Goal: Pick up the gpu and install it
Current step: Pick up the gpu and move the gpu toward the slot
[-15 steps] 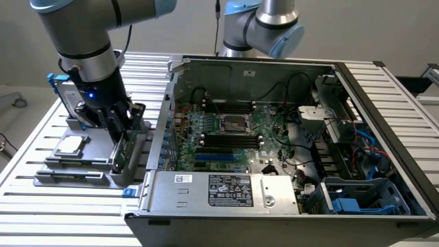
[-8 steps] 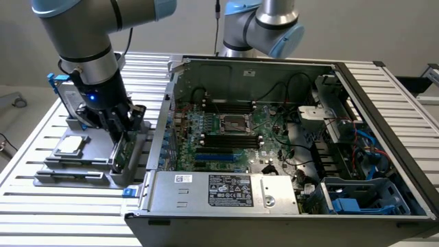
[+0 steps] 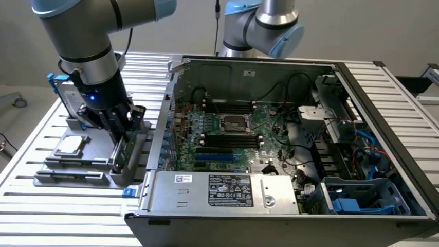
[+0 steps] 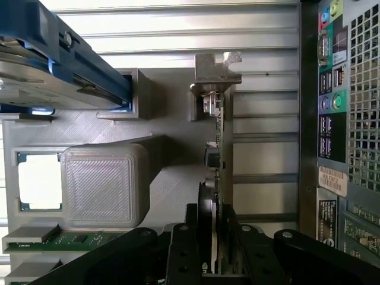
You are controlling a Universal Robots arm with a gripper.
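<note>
Arm: the grey Universal Robots arm with pale blue joint caps reaches straight down at the exterior view's left, beside the computer.
Gripper: the black gripper (image 3: pixel 127 135) (image 4: pixel 211 240) is low over the parts holder, right at the upper edge of the card.
Grip: it has clamped the card.
Gpu: the thin gpu (image 3: pixel 121 150) (image 4: pixel 215 160), green board on one face and black shroud on the other, stands on edge in a slot of the holder, outside the case, its silver end bracket (image 4: pixel 217 68) at the end away from the gripper.
Holder: a grey printed plastic fixture (image 3: pixel 86 172) (image 4: pixel 169 178) lying on the slatted aluminium table (image 3: pixel 41 208).
Also in the holder: a square silver processor chip (image 3: pixel 71 145) (image 4: pixel 38 181) and a silver hard drive with blue rails (image 3: pixel 63 92) (image 4: pixel 53 71).
Computer: the open black tower case (image 3: pixel 254 69) lies on its side just beside the holder, green motherboard (image 3: pixel 230 139) exposed.
</note>
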